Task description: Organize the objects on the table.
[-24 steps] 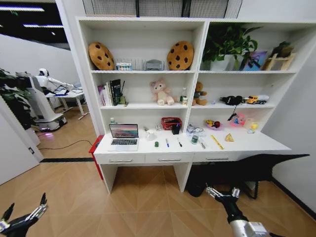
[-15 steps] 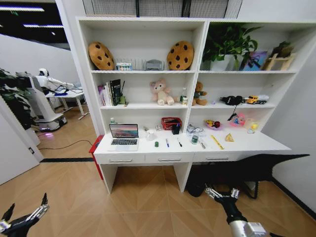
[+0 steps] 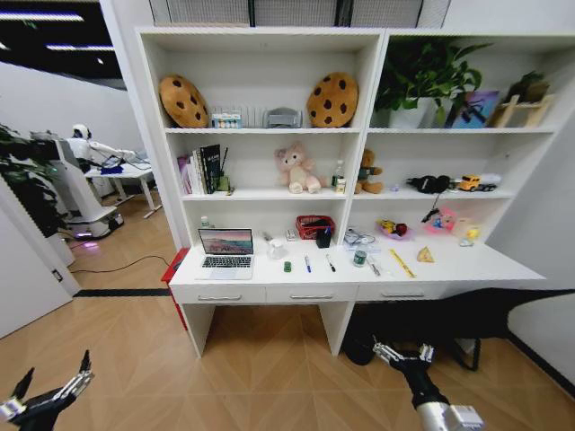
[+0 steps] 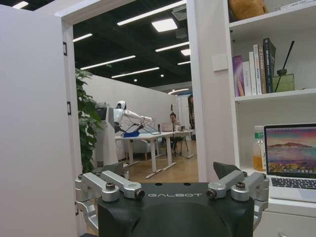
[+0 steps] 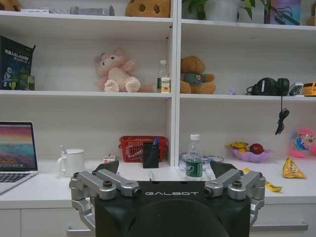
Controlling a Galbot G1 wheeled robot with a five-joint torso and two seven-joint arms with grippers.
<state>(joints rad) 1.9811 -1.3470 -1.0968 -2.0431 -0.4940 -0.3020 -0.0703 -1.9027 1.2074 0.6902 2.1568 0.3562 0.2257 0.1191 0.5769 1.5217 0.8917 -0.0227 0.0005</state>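
The white table [image 3: 467, 266] stands ahead across open floor. On its left end is an open silver laptop [image 3: 225, 250], whose screen also shows in the left wrist view [image 4: 291, 150]. Right of it lie a tiny green toy car [image 3: 287, 266], a blue pen [image 3: 306, 263] and a black pen [image 3: 330, 263]. A small bottle with a green label [image 3: 360, 259] [image 5: 193, 163] stands beside them. My left gripper [image 3: 49, 393] [image 4: 173, 190] hangs low at the left, open and holding nothing. My right gripper [image 3: 402, 352] [image 5: 168, 185] hangs low at the right, also open, well short of the desk.
A white mug [image 3: 275, 247], a red basket [image 3: 312, 224], a black pen holder [image 3: 322, 238], a fruit bowl [image 3: 391, 227] and a yellow ruler [image 3: 402, 261] share the desktop. Shelves above hold plush animals, cookie cushions, books and a plant. A dark shape [image 3: 467, 314] lies under the desk's right side.
The whole picture has shifted a little, so the camera has moved and the shelf unit looks slightly larger. Both grippers stay low and open.
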